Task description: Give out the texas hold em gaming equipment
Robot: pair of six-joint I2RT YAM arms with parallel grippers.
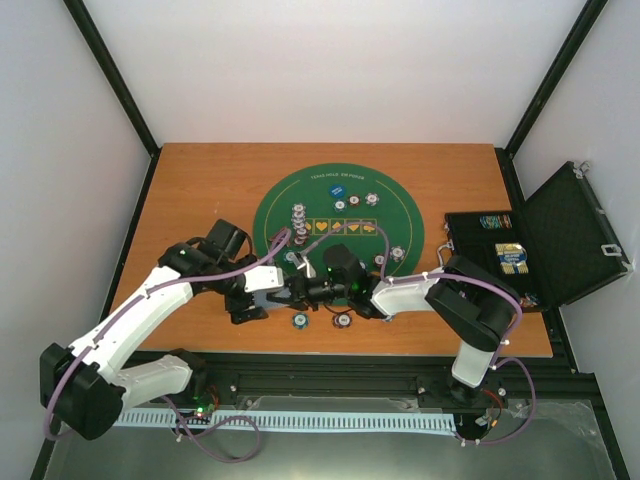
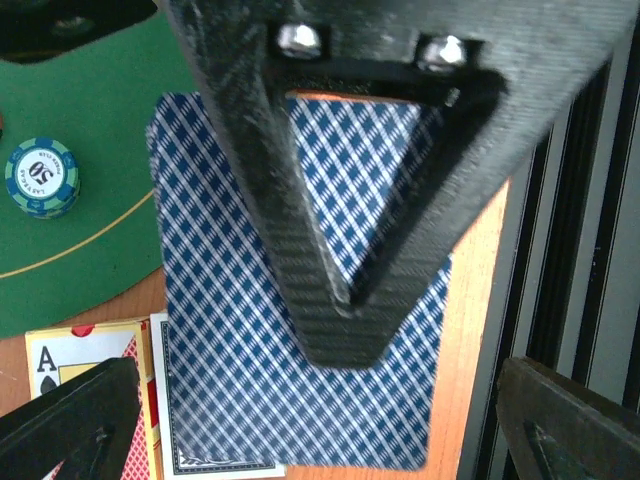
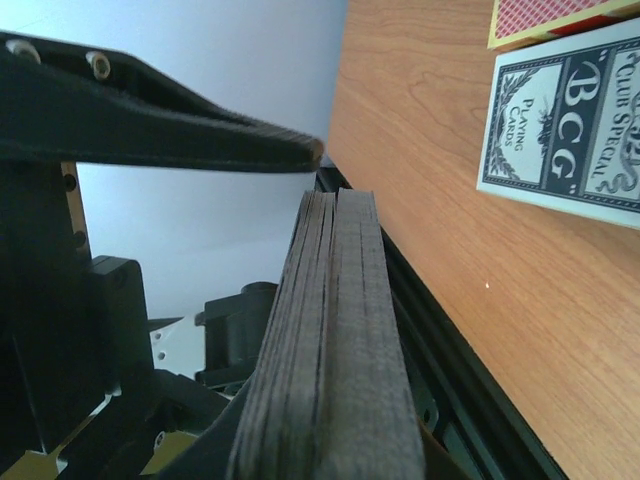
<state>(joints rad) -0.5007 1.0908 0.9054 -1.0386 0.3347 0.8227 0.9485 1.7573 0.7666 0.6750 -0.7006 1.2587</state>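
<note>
Two robot arms meet over the near edge of a wooden table (image 3: 450,200), one holding a deck of cards (image 2: 230,380), the other open-handed in front of it.

The right gripper (image 1: 315,290) is clamped on the deck, with one black finger pressed flat across its blue-checked back. The deck sits just off the near rim of the green mat (image 2: 90,100), held up clear of the wood. The left gripper (image 2: 320,415) faces the deck with its fingers spread wide, holding nothing. A teal chip (image 2: 42,177) lies on the mat close by. The step looks like drawing a card off to deal. To do it well, the left fingers should close only on the free edge of the outermost card, clear of the right finger, then slide it off along the face. Seen edge-on, the deck shows a slight split, so a clump could come away.
</note>
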